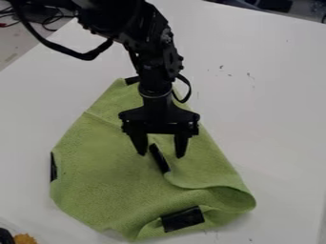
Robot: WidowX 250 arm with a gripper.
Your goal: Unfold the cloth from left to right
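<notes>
- The green cloth (105, 157) lies partly folded on the counter (274, 109). I judge it light, soft and limp, with little risk of breakage but a tendency to bunch or drag along whole.
- I would take hold of the folded-in flap at its inner black patch (160, 159); that taped spot should be stiffer than the bare weave. A shallow pinch should spare the layer beneath.
- The patch lies between my fingertips as seen here, but whether I touch it I cannot tell.
- My pincer (161, 153) stands wide, its fingers apart and pointing down over the cloth.
- From it, the cloth's broad part spreads toward 8 o'clock, the curled fold (237, 196) lies toward 4, and the lower black patch (182, 218) between 5 and 6, near the edge.
</notes>
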